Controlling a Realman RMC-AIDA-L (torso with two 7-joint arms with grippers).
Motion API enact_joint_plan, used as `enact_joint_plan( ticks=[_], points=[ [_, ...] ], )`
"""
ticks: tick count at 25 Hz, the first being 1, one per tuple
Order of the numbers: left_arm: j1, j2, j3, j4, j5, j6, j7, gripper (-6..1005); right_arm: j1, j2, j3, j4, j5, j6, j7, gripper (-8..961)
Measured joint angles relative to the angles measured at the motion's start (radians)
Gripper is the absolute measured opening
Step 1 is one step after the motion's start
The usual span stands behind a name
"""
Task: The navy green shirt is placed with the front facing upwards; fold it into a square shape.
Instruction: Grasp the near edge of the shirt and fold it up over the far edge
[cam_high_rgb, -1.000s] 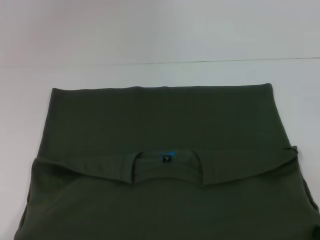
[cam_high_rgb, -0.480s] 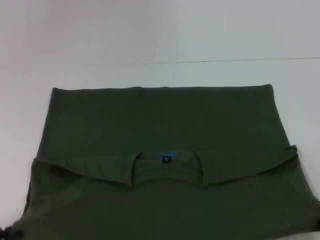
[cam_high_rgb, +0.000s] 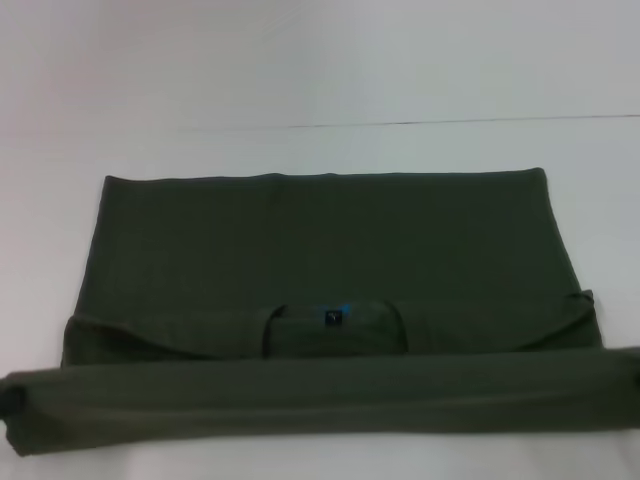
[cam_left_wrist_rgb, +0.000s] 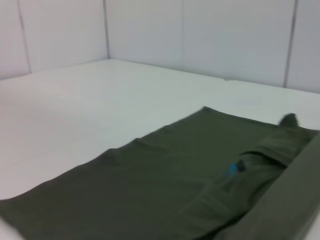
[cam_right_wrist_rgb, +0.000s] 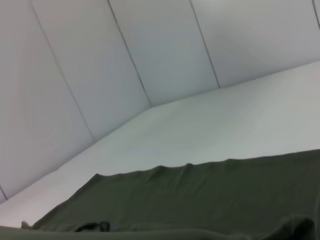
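- White counter (cam_high_rgb: 320, 90), pale walls behind.
- Navy green shirt (cam_high_rgb: 320, 235) lies mid-counter, near band lifted w/ collar part covered.
- Soft, light, droopy; I'd grip band's end corners.
- Pincers: closed on band's ends.

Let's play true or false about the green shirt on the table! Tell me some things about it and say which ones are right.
1. The navy green shirt lies on a white table. True.
2. The near edge of the shirt is lifted into a long band running across the head view. True.
3. The band fully hides the blue print inside the collar. False: the blue print and the small black tag show just above the band.
4. The shirt is already folded into a small square. False: it is a wide rectangle.
5. A red cup stands beside the shirt. False: only the shirt lies there.
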Motion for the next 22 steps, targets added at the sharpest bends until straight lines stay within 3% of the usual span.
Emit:
enact_joint_plan(
  ticks=[4,12,22],
  points=[
    [-0.029,0.001,0.004,-0.034,-0.007,-0.070,-0.039,34,0.040,-0.003,0.001,-0.002,0.000,0.005,0.022,96],
    [-0.103,-0.008,0.002,-0.103,-0.029,-0.211,-0.088,34,0.114,-0.028,0.058,-0.009,0.004,0.011,0.100,96],
    [-0.178,-0.025,0.012,-0.120,-0.117,-0.382,-0.151,34,0.262,-0.040,0.067,-0.016,0.002,0.179,0.213,97]
  ],
)
